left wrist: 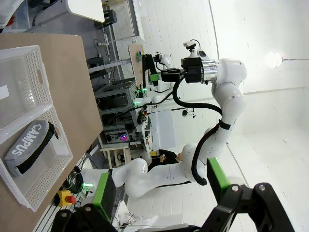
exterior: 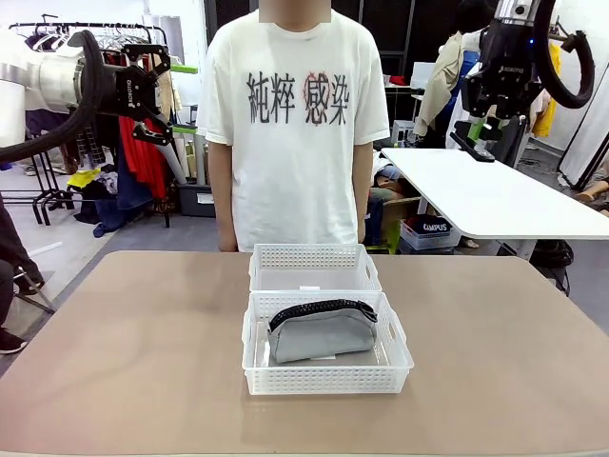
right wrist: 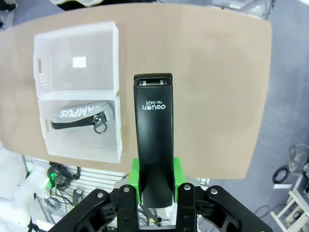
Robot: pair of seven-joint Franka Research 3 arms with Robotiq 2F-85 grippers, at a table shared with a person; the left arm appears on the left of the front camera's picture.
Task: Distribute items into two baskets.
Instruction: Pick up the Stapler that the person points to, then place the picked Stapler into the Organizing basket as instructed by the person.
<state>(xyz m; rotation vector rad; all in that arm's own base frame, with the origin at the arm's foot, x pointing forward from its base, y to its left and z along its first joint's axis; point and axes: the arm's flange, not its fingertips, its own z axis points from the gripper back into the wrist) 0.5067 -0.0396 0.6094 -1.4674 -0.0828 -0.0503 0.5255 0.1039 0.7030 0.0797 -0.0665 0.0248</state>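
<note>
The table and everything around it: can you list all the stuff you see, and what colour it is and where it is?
Brown table: one, brown, between the robot and the person.
Larger white lattice plastic basket: one, white, middle of the table, nearer the robot.
Smaller white lattice plastic basket: one, white, right behind the larger one, nothing in it.
Soft grey fabric pencil pouch: one, grey with black zipper, inside the larger basket.
Black stapler: one, black, held up in the air.
Person in a white T-shirt: one, standing at the far side.
Left gripper: open, raised at the left, holding nothing.
Right gripper: shut on the stapler, raised at the right.
</note>
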